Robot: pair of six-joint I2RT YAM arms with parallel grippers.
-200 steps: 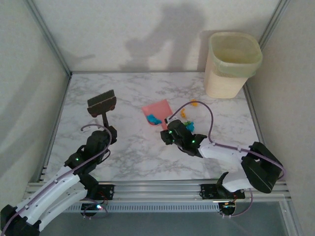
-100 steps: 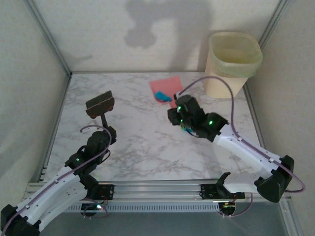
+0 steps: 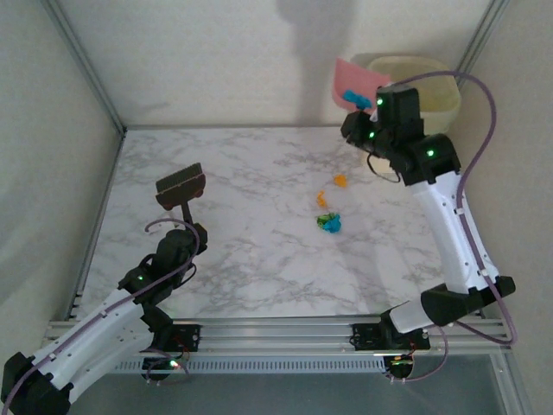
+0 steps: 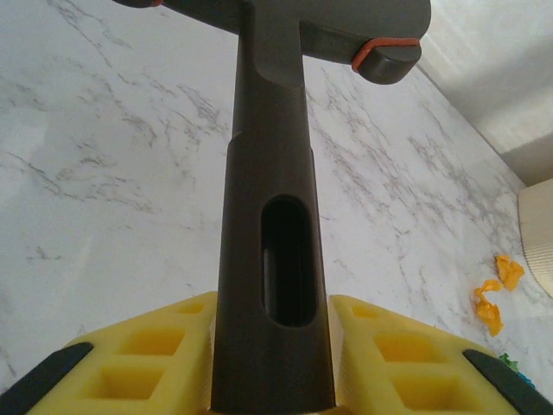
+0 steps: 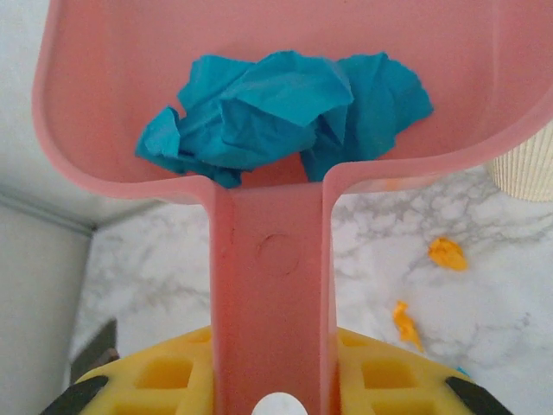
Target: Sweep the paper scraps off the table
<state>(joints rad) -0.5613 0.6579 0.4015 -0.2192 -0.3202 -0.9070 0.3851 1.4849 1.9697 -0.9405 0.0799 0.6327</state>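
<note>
My right gripper (image 3: 366, 119) is shut on the handle of the pink dustpan (image 3: 356, 78), held high beside the bin's rim. Crumpled blue paper scraps (image 5: 285, 108) lie in the pan (image 5: 268, 251), whose handle sits between the yellow pads of the gripper (image 5: 272, 372). On the table (image 3: 242, 251) below lie two orange scraps (image 3: 340, 181) (image 3: 322, 199) and a green-and-blue clump (image 3: 330, 223). My left gripper (image 3: 185, 232) is shut on the dark brown brush handle (image 4: 272, 259), with the brush head (image 3: 181, 184) raised over the table's left side.
A cream waste bin (image 3: 415, 82) stands in the back right corner, partly behind the right arm. Off-white walls close in the back and both sides. A metal rail (image 3: 276, 328) runs along the near edge.
The right arm has lifted the dustpan with the blue scraps off the middle of the table, up and back-right to the bin. The left arm and brush have barely moved.
</note>
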